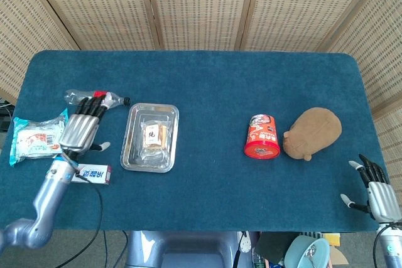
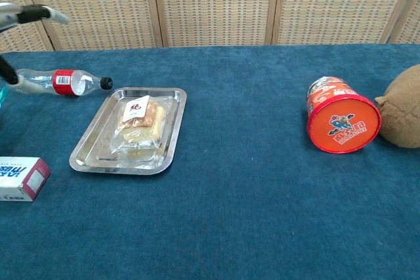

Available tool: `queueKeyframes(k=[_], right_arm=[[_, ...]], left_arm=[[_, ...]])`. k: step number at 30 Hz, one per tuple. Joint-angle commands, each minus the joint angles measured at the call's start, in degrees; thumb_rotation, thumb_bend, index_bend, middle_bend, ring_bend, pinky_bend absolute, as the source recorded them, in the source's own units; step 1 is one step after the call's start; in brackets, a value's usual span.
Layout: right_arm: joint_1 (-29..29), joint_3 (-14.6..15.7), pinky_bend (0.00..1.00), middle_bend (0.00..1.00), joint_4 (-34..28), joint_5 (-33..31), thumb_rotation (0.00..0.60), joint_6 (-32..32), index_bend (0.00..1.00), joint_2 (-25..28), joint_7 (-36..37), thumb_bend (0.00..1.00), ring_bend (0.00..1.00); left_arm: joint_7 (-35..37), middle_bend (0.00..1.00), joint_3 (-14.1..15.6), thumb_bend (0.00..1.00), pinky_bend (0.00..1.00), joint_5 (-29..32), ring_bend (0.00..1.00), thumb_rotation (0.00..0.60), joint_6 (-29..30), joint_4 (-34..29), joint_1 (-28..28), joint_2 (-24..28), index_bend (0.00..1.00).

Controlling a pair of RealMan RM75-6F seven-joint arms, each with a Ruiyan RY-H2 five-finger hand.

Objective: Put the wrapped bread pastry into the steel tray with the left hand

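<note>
1. The wrapped bread pastry (image 1: pixel 154 135), a clear-plastic packet with a brown bun and a white label, lies flat inside the rectangular steel tray (image 1: pixel 134 157), roughly at its middle; nothing touches it.
2. The left hand (image 1: pixel 82 130) hangs well to the left of the tray, over the desk (image 1: pixel 207 80) near a clear plastic bottle with a red label (image 1: pixel 97 98). Its fingers are spread and straight, and it holds nothing.
3. Just beside that hand sit a blue-edged snack packet (image 1: pixel 38 137) and a small white box with a red end (image 1: pixel 92 174); further right, well apart from the tray, stand a red round canister lying on its side (image 1: pixel 261 137) and a brown plush toy (image 1: pixel 312 132).
4. The right hand (image 1: pixel 377 191) waits at the near right edge of the desk, fingers apart and empty.
5. Judged from how things lie, the placing step looks done. What remains is only to park the left arm clear, taking care not to brush the bottle or the box.
6. In the chest view only a sliver of the left hand shows at the top left corner, and the plush toy is cut off at the right edge. The label's print on the pastry shows one large Chinese character.
</note>
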State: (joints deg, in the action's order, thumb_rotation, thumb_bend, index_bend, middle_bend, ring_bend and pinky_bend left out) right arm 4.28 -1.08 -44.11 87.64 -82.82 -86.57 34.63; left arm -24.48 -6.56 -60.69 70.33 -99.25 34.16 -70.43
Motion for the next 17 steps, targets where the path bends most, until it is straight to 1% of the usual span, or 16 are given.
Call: queueKeyframes(k=[1, 8, 17], right_arm=[[0.6, -0.5, 0.00, 0.00, -5.0, 0.0, 0.600, -0.3, 0.13, 1.7, -5.7, 0.22, 0.00], [1.1, -0.2, 0.00, 0.00, -12.0, 0.7, 0.600, -0.4, 0.13, 3.7, -12.1, 0.22, 0.00], [0.5, 0.4, 0.00, 0.00, -15.6, 1.7, 0.600, -1.8, 0.13, 4.8, -15.2, 0.22, 0.00]], left_arm=[[-4.9, 0.00, 5.3, 0.17, 0.00, -3.8, 0.00, 0.600, 9.5, -4.6, -7.9, 3.7, 0.08], [-3.0, 0.00, 8.9, 0.17, 0.00, -9.8, 0.00, 0.600, 15.8, -2.2, -14.3, 3.0, 0.08], [1.2, 0.00, 9.5, 0.17, 0.00, -14.0, 0.00, 0.600, 17.7, -0.2, -17.7, 3.0, 0.08]])
